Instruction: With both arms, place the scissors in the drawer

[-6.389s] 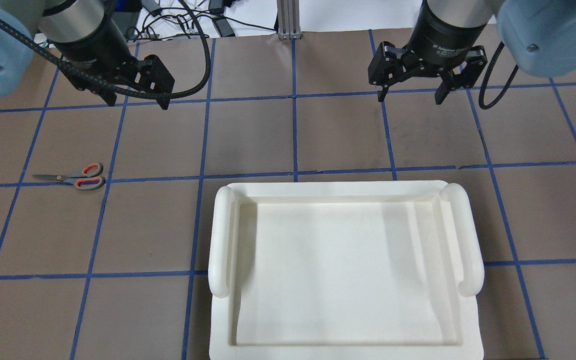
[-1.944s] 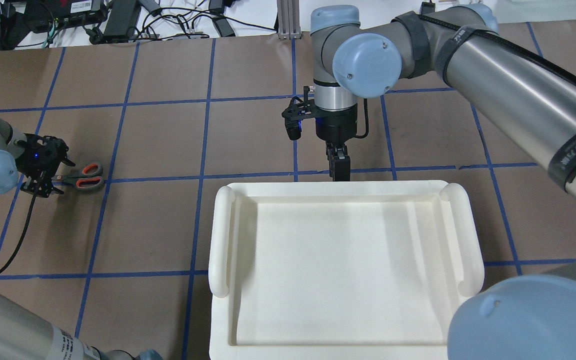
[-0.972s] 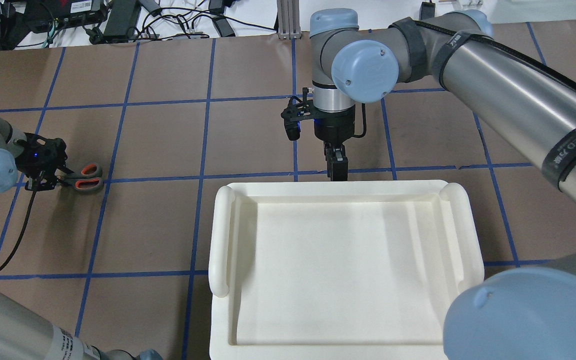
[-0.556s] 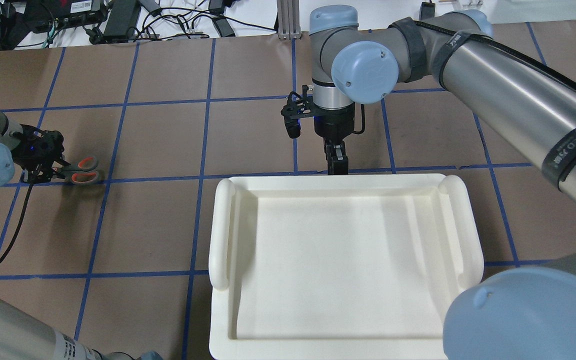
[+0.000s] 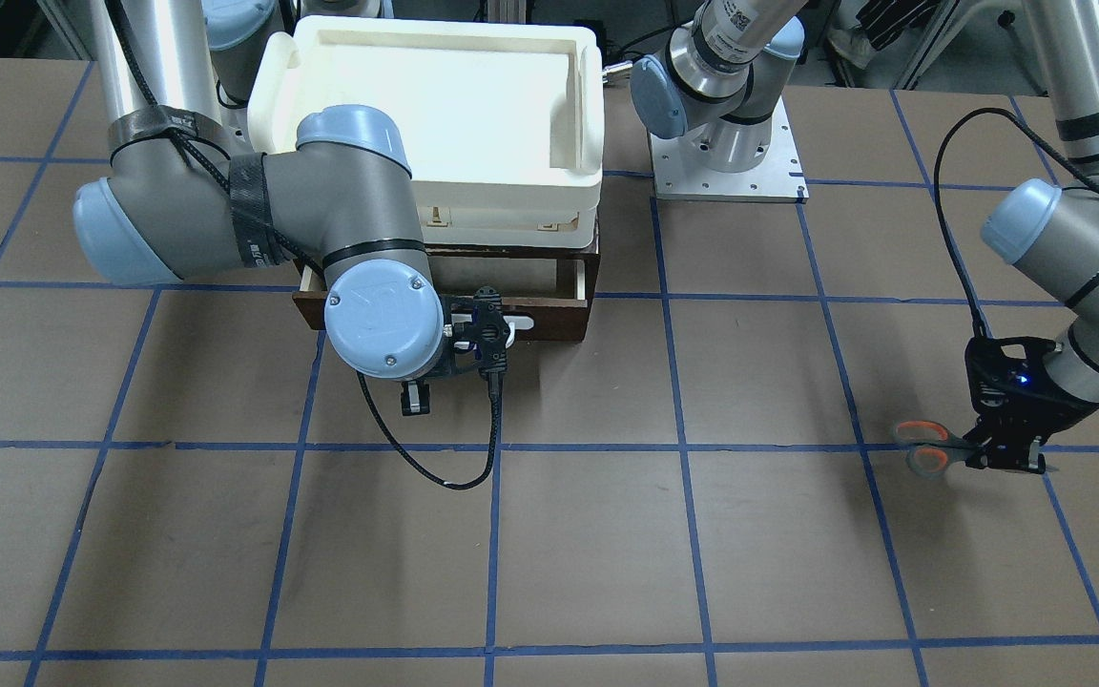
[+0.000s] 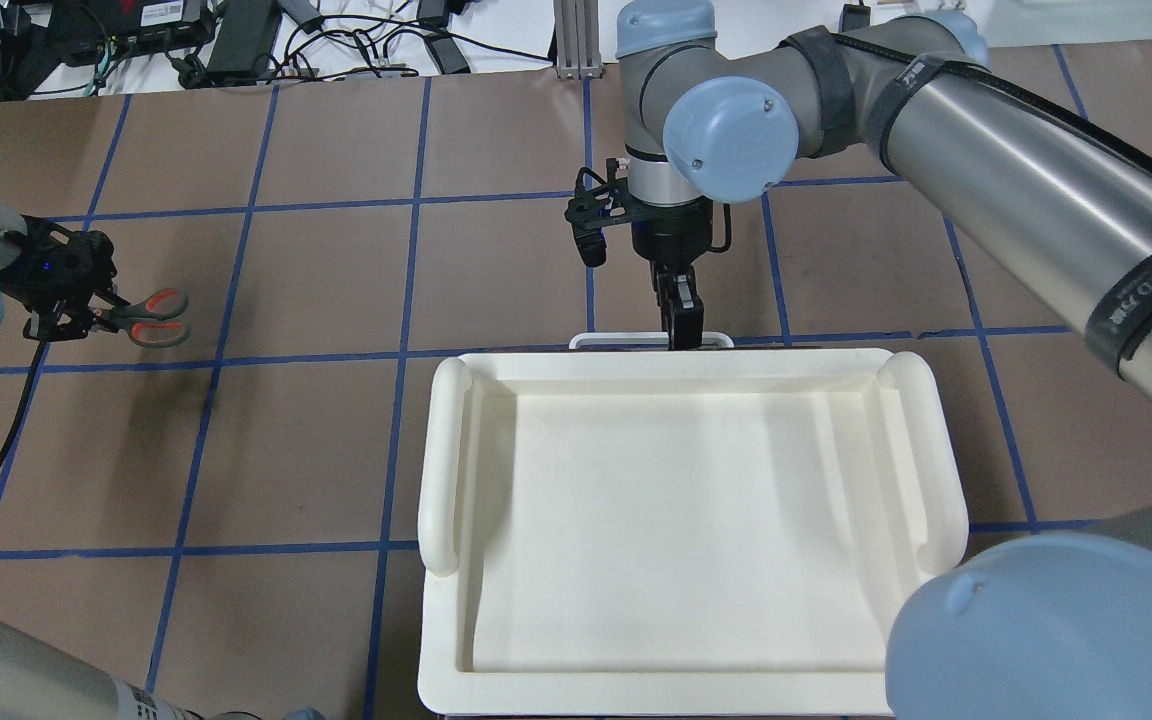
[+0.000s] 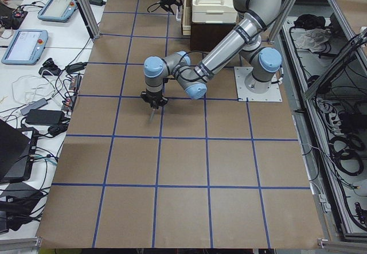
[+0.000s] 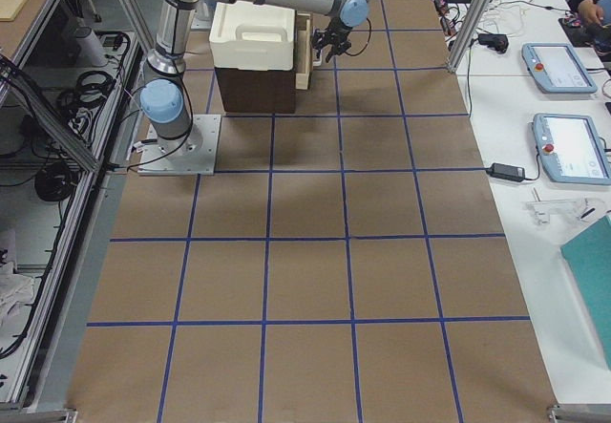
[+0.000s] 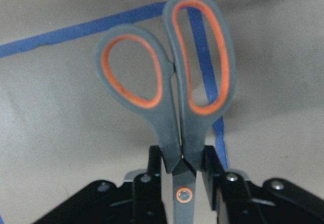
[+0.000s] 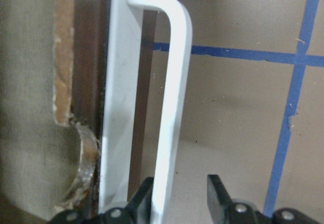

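Observation:
The scissors (image 6: 141,330), dark-bladed with orange-lined grey loops, hang in my left gripper (image 6: 71,318) just above the table at the far left. The left wrist view shows the fingers (image 9: 152,176) clamped by the pivot of the scissors (image 9: 172,133), loops pointing away. My right gripper (image 6: 684,335) is closing on the white bar handle (image 6: 616,341) of the dark brown drawer (image 5: 564,320), which stands slightly pulled out from under the tray. In the right wrist view the fingers (image 10: 144,196) straddle the handle (image 10: 172,107).
A cream plastic tray (image 6: 446,450) sits on top of the drawer unit and hides the drawer from above. The right arm (image 5: 359,229) reaches over the tray's front. The brown table (image 6: 286,450) has a blue tape grid. Cables lie at the far edge.
Both arms came down. The left gripper closed on the scissors and lifted them off the table. The right gripper pulled back, and the white handle now shows past the tray's edge.

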`<state>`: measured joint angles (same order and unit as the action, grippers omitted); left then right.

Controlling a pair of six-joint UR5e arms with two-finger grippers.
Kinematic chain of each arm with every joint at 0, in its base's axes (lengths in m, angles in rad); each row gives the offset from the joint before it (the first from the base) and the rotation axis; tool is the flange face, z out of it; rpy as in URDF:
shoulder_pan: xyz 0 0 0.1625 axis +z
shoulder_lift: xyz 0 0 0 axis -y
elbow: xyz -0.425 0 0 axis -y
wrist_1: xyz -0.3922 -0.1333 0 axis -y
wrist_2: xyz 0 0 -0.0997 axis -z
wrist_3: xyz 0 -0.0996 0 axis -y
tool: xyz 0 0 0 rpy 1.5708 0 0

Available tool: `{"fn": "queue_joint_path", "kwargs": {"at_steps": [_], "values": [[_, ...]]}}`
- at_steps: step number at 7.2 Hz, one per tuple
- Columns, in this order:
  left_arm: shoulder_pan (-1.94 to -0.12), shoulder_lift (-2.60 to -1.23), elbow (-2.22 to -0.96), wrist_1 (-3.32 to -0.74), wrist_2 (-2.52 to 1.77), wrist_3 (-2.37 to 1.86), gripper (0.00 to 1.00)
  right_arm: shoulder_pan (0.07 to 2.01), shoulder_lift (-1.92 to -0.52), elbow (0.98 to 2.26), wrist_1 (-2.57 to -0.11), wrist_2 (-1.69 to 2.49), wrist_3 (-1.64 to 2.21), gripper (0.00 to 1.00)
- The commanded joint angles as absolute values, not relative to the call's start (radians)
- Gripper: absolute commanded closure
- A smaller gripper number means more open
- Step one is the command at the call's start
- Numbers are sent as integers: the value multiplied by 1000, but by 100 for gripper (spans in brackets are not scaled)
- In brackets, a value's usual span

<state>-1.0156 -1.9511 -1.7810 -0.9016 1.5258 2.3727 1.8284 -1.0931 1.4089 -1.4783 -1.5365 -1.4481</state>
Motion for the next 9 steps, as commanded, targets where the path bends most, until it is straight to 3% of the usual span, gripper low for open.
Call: {"fn": "queue_joint_path", "kwargs": {"at_steps": [1,9], "values": [[-1061,-1916,-1750,-969,1526,2365,100,1829,-1074,1381,-1497,-1543,-1460,56],[-1088,-1868,-1738,-1031,1508,2355,100,1818,-1031,1330,-1574,-1543,-1511,62]]}}
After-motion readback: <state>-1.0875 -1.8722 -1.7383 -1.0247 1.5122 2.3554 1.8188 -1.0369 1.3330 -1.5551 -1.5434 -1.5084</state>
